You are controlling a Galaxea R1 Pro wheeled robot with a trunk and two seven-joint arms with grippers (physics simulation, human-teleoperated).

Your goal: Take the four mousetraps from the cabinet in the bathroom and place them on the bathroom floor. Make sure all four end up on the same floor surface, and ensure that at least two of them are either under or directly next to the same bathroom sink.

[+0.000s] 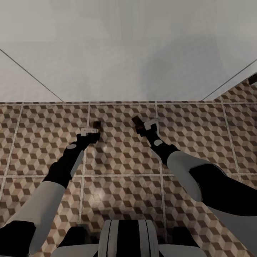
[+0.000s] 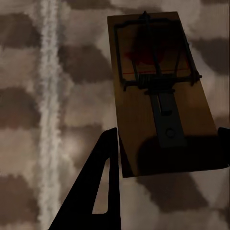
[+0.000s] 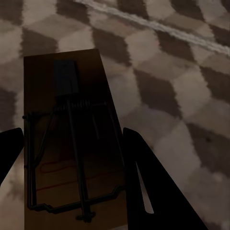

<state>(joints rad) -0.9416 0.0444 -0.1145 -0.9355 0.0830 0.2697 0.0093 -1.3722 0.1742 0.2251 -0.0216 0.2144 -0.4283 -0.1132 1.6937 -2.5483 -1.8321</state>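
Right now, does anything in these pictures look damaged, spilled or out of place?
Nothing stands out. Each arm holds one mousetrap, left and right, between its fingers above the patterned bathroom floor. Both boards look whole, with wires in place.

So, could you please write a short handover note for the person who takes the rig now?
Left gripper: shut on a mousetrap, fingers at its sides, above the bathroom floor.
Right gripper: shut on a second mousetrap, also over the cube-pattern tiles.
Both arms reach forward toward the white wall.
Done: two traps are in hand.
Left: set both on the tiles beside or under the sink, then bring the other two from the cabinet.
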